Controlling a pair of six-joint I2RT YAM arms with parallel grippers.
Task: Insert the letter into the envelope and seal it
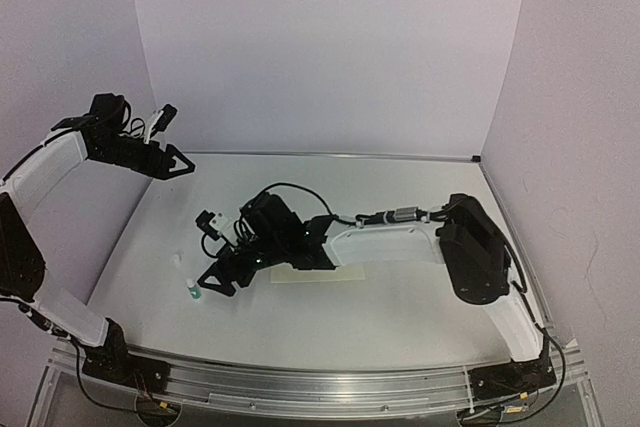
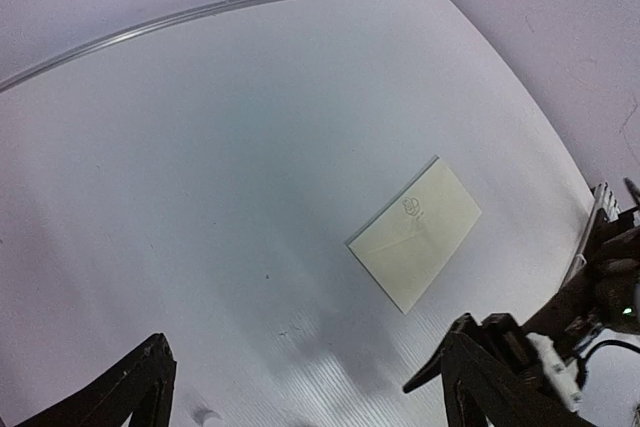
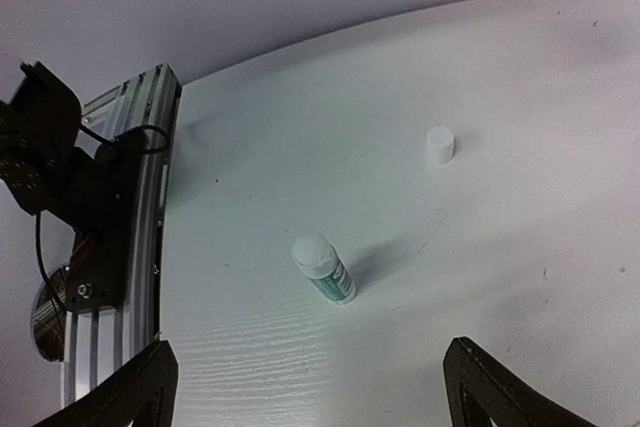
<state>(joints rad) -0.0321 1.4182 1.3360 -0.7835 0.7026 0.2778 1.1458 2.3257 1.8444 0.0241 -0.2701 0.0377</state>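
Envelope [image 2: 415, 237] lay flat on counter [image 2: 250, 147], lower right of left wrist view. Left pincer [image 2: 300, 372] stood open, empty. Right pincer [image 3: 307, 352] hung open, empty, over glue stick [image 3: 322, 267]; white cap [image 3: 439, 144] sat apart.

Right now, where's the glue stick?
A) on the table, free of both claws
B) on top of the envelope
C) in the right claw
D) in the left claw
A: the glue stick sits on the table ahead of the open right claw, and nothing grips it.
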